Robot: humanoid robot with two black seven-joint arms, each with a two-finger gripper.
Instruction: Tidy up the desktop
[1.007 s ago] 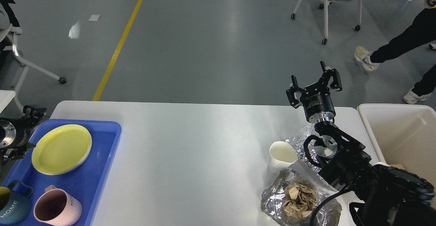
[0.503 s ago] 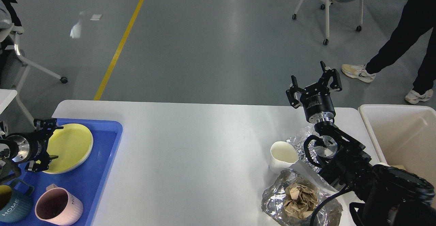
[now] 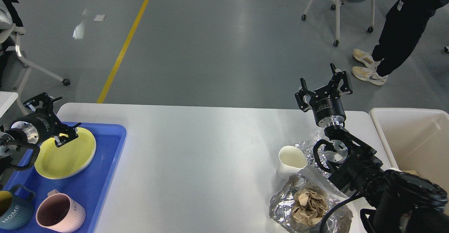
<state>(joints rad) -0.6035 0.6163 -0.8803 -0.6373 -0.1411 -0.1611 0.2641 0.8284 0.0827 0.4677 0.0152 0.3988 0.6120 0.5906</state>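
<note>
The white desktop [image 3: 196, 155] fills the lower view. At its left lies a blue tray [image 3: 101, 177] holding a yellow plate [image 3: 66, 155], a pink mug [image 3: 59, 217] and a blue mug [image 3: 14, 215]. My left gripper [image 3: 52, 119] hovers open and empty over the tray's far left corner, next to the plate. On the right stand a white paper cup [image 3: 291, 161] and crumpled foil [image 3: 308, 208] with brown paper in it. My right gripper [image 3: 324, 85] is raised above the desktop's far right edge, open and empty.
A cream-white bin [image 3: 414, 138] stands beside the desktop's right edge. More foil [image 3: 308, 145] lies behind the cup, under my right arm. A person [image 3: 396, 26] and a wheeled chair [image 3: 343, 1] are on the floor beyond. Another chair [image 3: 21, 61] is at far left.
My left gripper has come in from the left edge, moving up and to the right beside the plate. The right arm has stayed still. The person beyond has walked left.
</note>
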